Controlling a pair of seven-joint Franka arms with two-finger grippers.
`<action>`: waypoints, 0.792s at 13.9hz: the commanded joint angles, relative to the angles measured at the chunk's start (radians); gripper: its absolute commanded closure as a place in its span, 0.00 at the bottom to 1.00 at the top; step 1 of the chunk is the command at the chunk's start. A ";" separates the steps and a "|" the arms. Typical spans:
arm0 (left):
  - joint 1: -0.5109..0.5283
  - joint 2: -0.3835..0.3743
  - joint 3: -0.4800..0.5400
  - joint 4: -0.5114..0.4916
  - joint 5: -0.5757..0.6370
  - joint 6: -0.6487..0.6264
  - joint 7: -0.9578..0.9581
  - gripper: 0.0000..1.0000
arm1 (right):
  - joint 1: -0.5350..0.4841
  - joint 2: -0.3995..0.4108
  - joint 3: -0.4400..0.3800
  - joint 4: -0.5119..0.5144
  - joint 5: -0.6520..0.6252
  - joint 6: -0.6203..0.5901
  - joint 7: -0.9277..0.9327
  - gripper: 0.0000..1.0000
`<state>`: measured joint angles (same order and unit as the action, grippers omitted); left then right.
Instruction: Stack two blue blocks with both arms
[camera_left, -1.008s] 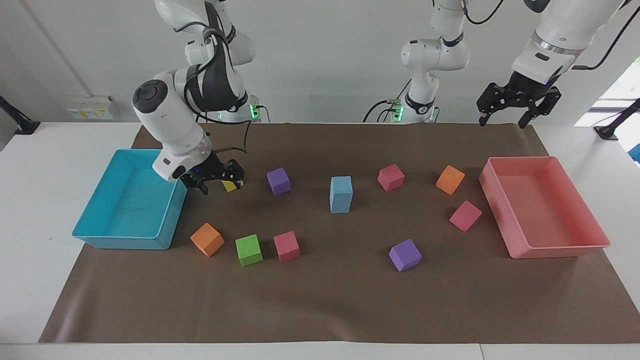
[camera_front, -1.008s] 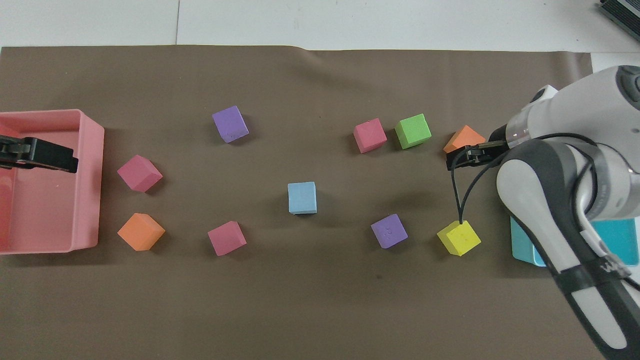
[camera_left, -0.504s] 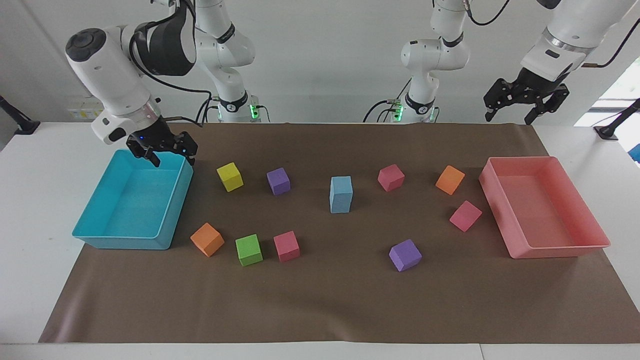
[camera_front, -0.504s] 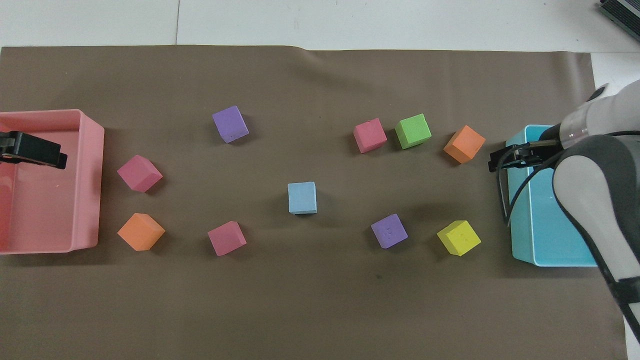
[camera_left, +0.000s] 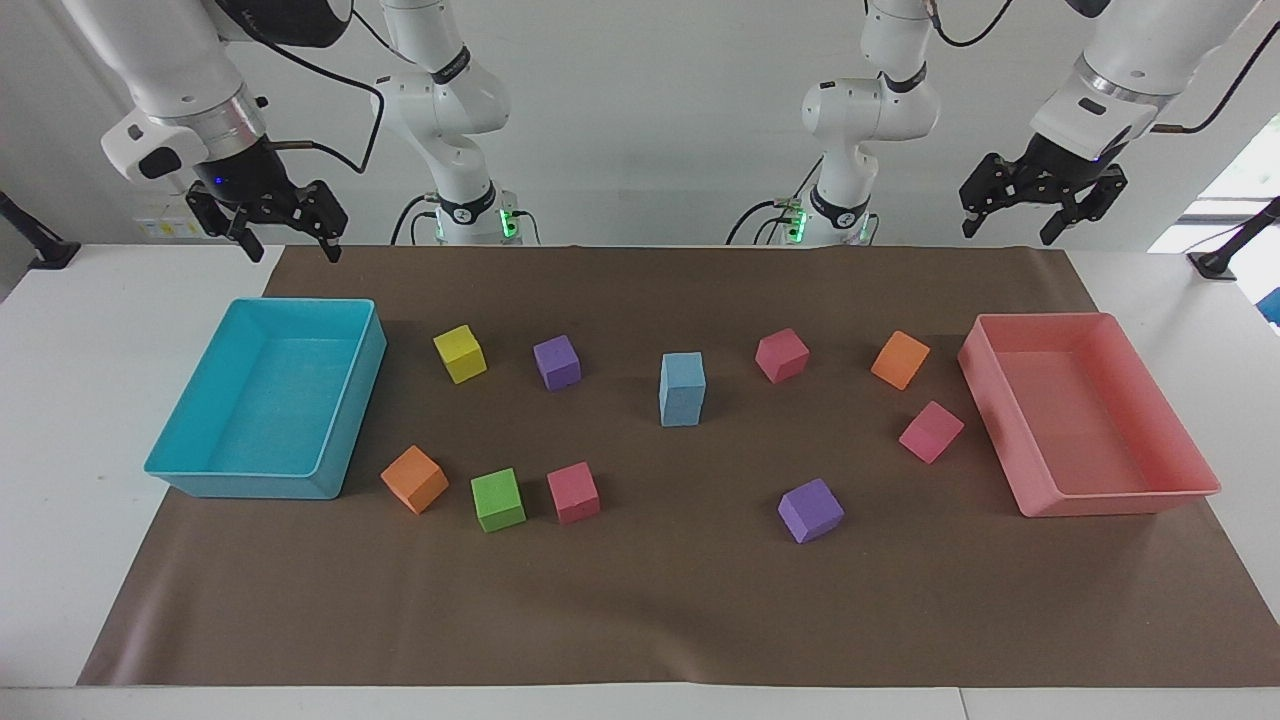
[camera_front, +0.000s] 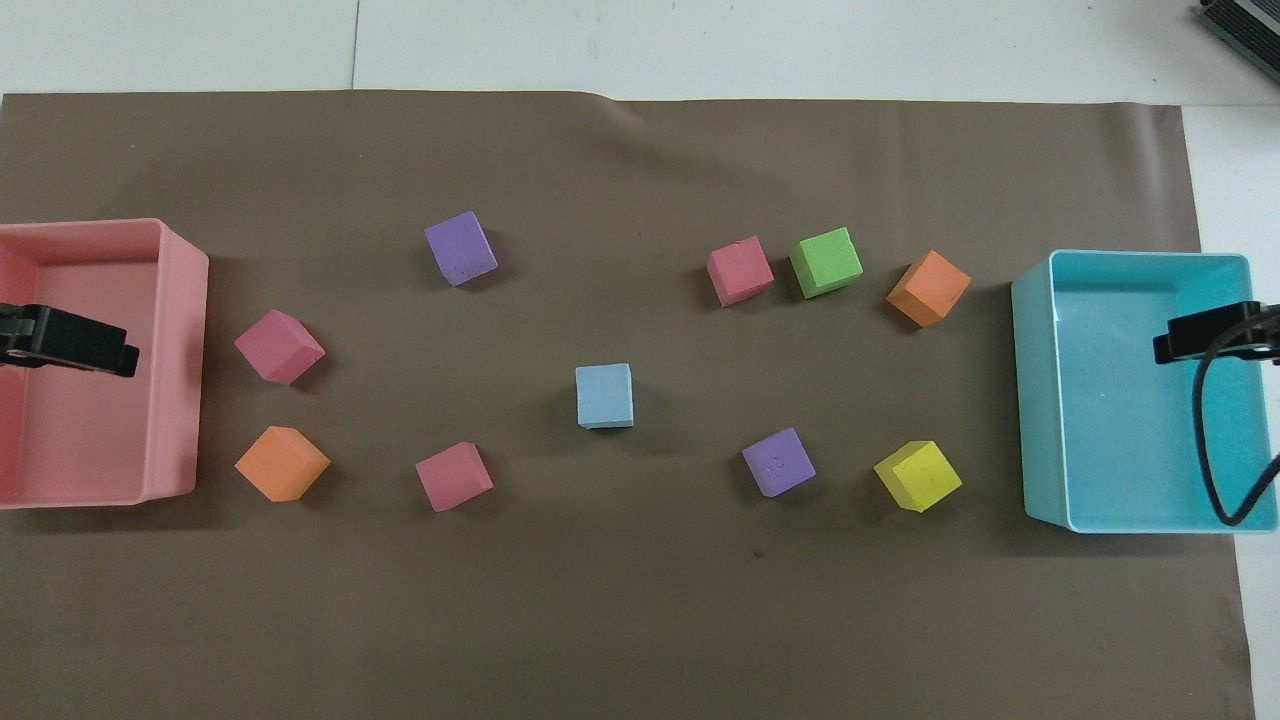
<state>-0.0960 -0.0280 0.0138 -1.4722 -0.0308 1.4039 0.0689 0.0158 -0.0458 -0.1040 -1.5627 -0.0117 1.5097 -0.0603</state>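
The two blue blocks (camera_left: 682, 388) stand stacked, one on the other, at the middle of the brown mat. In the overhead view they show as one blue square (camera_front: 604, 396). My right gripper (camera_left: 292, 248) is open and empty, raised high over the table edge by the turquoise tray (camera_left: 352, 388); in the overhead view it (camera_front: 1205, 335) shows over that tray (camera_front: 1035, 400). My left gripper (camera_left: 1030, 222) is open and empty, raised high by the pink tray (camera_left: 990, 400); in the overhead view it (camera_front: 75, 342) shows over that tray (camera_front: 185, 350). Neither touches the blocks.
Loose cubes lie around the stack: yellow (camera_left: 460, 354), two purple (camera_left: 557, 362) (camera_left: 810, 510), three pink (camera_left: 782, 355) (camera_left: 931, 431) (camera_left: 573, 492), two orange (camera_left: 900, 359) (camera_left: 414, 479) and green (camera_left: 498, 499). The trays stand at the two ends of the mat.
My right arm has lifted away from near the orange cube by the turquoise tray, passed over the turquoise tray and risen toward its base. My left gripper has barely shifted. The blue stack has not moved.
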 joint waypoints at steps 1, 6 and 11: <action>0.007 -0.039 -0.005 -0.046 -0.008 0.020 0.002 0.00 | -0.010 -0.017 0.012 0.024 -0.040 -0.046 0.023 0.00; 0.016 -0.052 -0.005 -0.068 -0.006 0.021 0.006 0.00 | -0.007 -0.072 0.018 -0.049 0.005 -0.028 0.042 0.00; 0.016 -0.052 -0.005 -0.069 -0.006 0.021 0.009 0.00 | 0.006 -0.080 0.032 -0.086 0.001 0.037 0.053 0.00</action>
<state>-0.0959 -0.0482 0.0164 -1.5016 -0.0308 1.4048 0.0689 0.0238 -0.0957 -0.0731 -1.6081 -0.0203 1.5195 0.0056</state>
